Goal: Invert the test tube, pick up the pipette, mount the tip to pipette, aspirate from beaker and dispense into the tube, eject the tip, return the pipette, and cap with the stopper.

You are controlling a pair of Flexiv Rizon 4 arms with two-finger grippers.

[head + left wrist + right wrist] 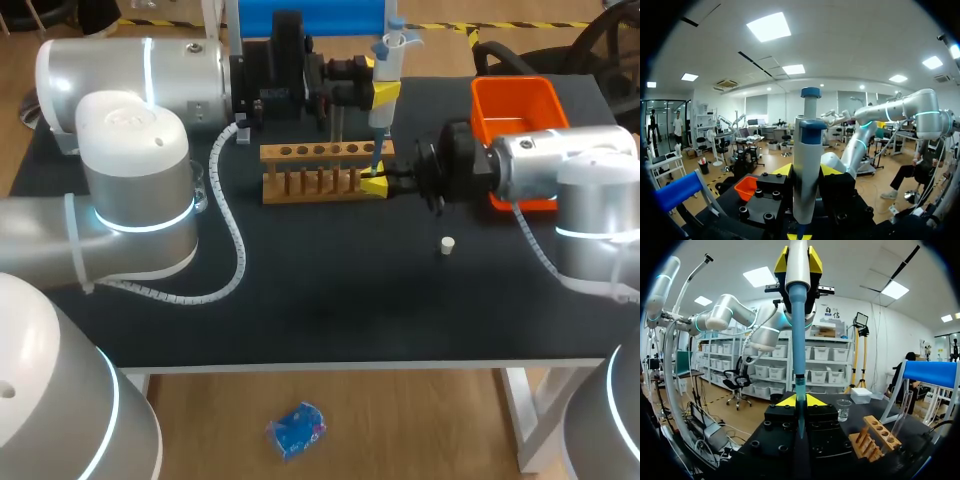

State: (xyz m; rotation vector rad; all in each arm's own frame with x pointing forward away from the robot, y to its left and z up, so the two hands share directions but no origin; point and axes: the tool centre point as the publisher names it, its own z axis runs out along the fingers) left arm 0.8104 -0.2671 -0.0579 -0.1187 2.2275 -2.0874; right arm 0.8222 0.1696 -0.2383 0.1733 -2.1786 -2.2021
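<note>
head view: the black table comes first. the left gripper is over its far side, clamped on the upright pipette. an orange bin sits at the far right. a wooden rack lies mid-table. the right gripper is at the rack's right end, under the pipette's tip, and it is almost together. a beaker stands apart from the rack. a test tube leans in the rack. the white stopper lies nearer the front edge.
</note>
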